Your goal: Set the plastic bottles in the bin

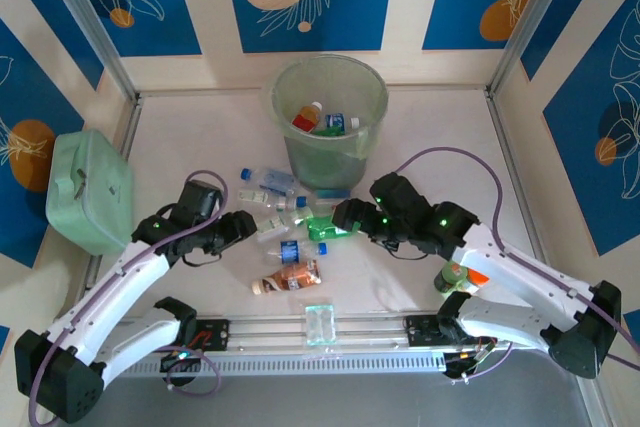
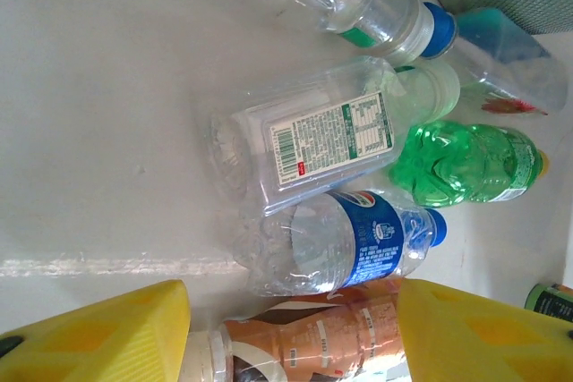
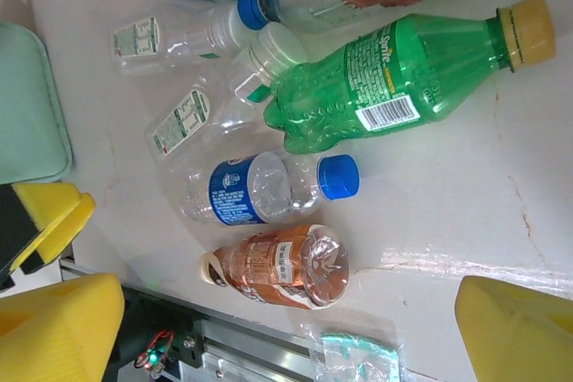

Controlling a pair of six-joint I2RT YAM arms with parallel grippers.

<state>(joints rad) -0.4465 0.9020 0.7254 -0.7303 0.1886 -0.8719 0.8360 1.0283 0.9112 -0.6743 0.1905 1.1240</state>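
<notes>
The bin (image 1: 325, 112) stands at the back middle with a few plastic bottles inside. Several more lie in a cluster before it: a green one with a yellow cap (image 3: 394, 78), a clear one with a blue label (image 3: 260, 187), a reddish-brown one (image 3: 277, 266) and clear ones (image 2: 313, 140). My left gripper (image 2: 295, 337) is over the cluster's left side. Its yellow fingers (image 2: 107, 333) stand apart either side of the reddish-brown bottle (image 2: 304, 337). My right gripper (image 1: 340, 215) hovers wide open at the cluster's right, nothing between its fingers (image 3: 515, 328).
A mint green lidded box (image 1: 88, 187) sits at the left edge. A stubby green item with an orange top (image 1: 452, 275) stands by the right arm. A crumpled clear wrapper (image 1: 320, 322) lies at the near rail. Walls close in the table at the back and sides.
</notes>
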